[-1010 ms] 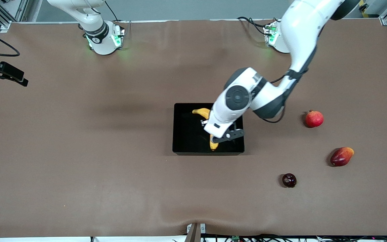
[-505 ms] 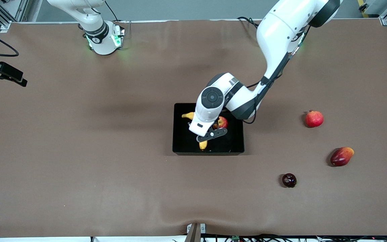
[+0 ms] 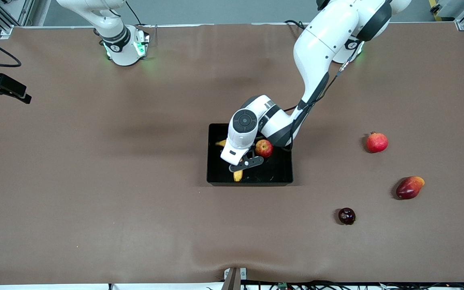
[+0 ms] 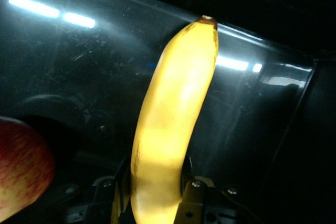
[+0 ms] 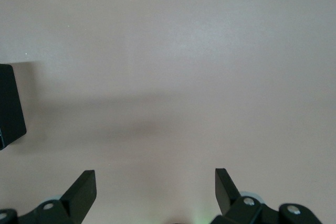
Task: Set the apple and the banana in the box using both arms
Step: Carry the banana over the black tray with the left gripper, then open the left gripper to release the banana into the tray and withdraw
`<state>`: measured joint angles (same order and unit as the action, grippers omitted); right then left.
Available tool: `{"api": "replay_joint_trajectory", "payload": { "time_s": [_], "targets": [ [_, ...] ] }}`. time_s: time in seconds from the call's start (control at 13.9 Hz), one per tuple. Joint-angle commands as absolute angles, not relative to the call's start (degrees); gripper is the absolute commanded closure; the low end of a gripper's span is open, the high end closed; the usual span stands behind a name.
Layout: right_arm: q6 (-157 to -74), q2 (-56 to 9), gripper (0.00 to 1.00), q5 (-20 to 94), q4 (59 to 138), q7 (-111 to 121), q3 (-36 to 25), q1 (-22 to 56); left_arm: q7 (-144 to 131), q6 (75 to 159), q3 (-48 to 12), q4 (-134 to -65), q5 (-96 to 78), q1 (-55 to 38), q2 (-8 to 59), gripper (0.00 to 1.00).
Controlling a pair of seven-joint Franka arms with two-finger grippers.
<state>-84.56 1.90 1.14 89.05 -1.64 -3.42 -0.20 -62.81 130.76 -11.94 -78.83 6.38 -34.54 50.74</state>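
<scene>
The black box sits mid-table. The red-and-yellow apple rests inside it. My left gripper hangs low over the box, shut on the yellow banana, whose two ends stick out from under the hand. In the left wrist view the banana runs out from between the left gripper, over the glossy box floor, with the apple beside it. My right gripper is open above bare table, with a corner of the box in its view.
Toward the left arm's end of the table lie a red round fruit with a crown tip, an elongated dark-red-and-orange fruit and a small dark fruit. A black device juts in at the right arm's end.
My left gripper has carried the banana across the box toward the right arm's end, and the apple has come into sight from under the arm. The right arm has not moved.
</scene>
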Motion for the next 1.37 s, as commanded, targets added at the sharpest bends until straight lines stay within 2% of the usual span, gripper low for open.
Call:
{"api": "replay_joint_trajectory", "payload": {
  "time_s": [0.0,0.22,0.43,0.72,1.15,1.3],
  "targets": [
    [-84.02,1.58,0.00,1.23,87.98,-0.79,-3.25,-0.70,-64.07,131.31,-10.64,-77.34,8.78,-35.16,51.15,0.00],
    [-84.02,1.58,0.00,1.14,87.89,-0.79,-3.25,-0.70,-63.20,126.50,-10.46,-77.17,10.02,-34.19,46.60,0.00],
    [-84.02,1.58,0.00,1.23,87.89,-0.79,-3.25,-0.70,-57.07,120.16,-10.02,-77.34,9.76,-29.21,37.21,0.00],
    [-84.02,1.50,0.00,1.14,87.89,-0.79,-3.25,-0.70,-50.89,107.52,-10.46,-77.69,8.35,-20.41,25.60,0.00],
    [-84.02,1.58,0.00,1.14,87.89,-0.79,-3.25,-0.62,-44.50,95.55,-10.63,-77.70,8.26,-10.04,14.60,0.00],
    [-84.02,1.49,0.00,1.23,87.89,-0.79,-3.25,-0.62,-36.51,95.10,-11.25,-77.70,7.56,-6.25,11.97,0.00]
  ]
}}
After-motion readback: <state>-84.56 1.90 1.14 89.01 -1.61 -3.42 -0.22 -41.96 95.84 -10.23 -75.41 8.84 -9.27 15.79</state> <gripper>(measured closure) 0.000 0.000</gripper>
